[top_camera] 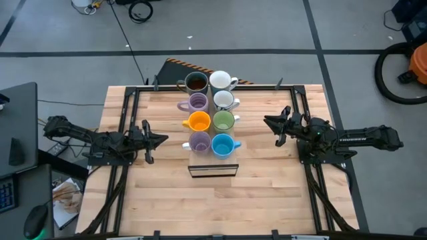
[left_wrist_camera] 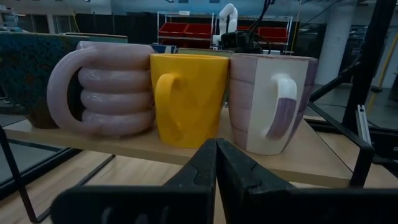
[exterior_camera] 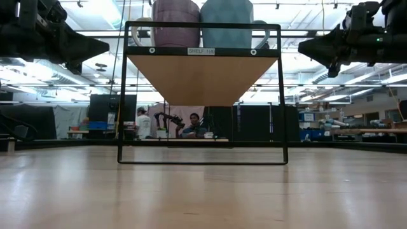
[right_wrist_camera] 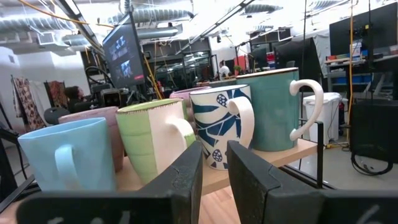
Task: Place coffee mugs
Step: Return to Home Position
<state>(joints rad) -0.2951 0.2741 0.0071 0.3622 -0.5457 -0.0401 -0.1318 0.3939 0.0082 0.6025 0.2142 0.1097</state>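
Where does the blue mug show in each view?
High view: blue mug, bottom-right corner of the mug cluster.
Low view: on the shelf, right of the lilac mug.
Left wrist view: not in it.
Right wrist view: nearest mug, beside the green mug.
Shared landmark: the shelf.

1. You have bare table on the near side of the shelf and along its left and right
2. The mugs fill the shelf top, packed two abreast
3. Beneath its board the gap stands open
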